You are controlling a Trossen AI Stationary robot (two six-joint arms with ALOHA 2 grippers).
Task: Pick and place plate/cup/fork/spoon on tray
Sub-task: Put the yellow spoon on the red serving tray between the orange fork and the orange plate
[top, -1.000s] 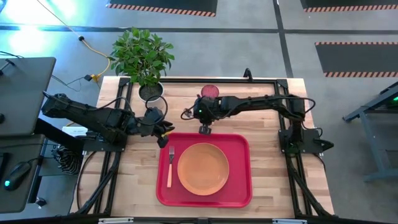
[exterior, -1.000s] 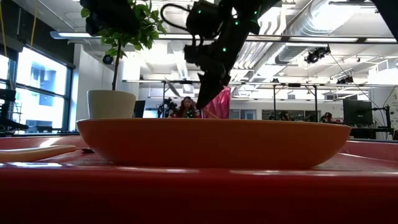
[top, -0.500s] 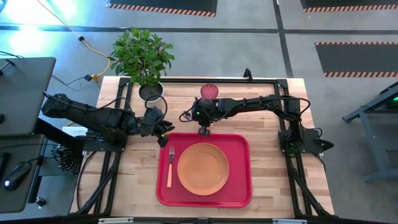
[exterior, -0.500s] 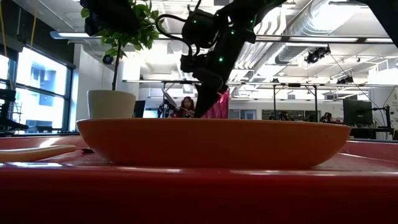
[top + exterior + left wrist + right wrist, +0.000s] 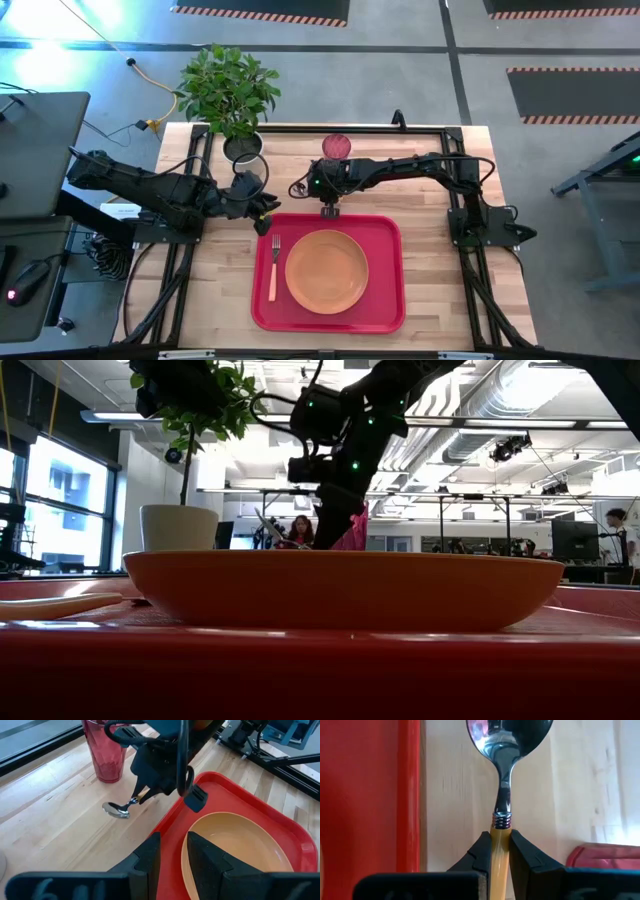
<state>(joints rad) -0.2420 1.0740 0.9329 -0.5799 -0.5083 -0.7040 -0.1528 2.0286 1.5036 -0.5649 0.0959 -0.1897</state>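
Note:
The red tray (image 5: 392,300) holds the orange plate (image 5: 326,270) and, left of it, the fork (image 5: 272,265). My right gripper (image 5: 328,209) stands just beyond the tray's far rim, shut on the spoon (image 5: 120,810). The spoon runs along that rim with its silver bowl toward the table's left. The pink cup (image 5: 337,147) stands upright on the table behind the gripper. My left gripper (image 5: 262,215) hovers at the tray's far left corner. It is empty, with a narrow gap between its fingers (image 5: 150,860). My right gripper pinches the spoon's orange handle (image 5: 500,831) between its two fingers, just behind the ribbed metal neck. The fingers come from above, pointing down. The spoon slants up from the hold, its bowl (image 5: 116,810) raised above the table top beside the tray.
A white plant pot (image 5: 243,148) with a leafy plant stands at the table's far left, close to my left arm. Bare wood lies to the right of the tray and between the tray's far rim (image 5: 175,820) and the cup (image 5: 106,755).
My right gripper has tipped from a slant to nearer upright, staying just beyond the tray's far rim. Its wrist has shifted a little toward the table's left.

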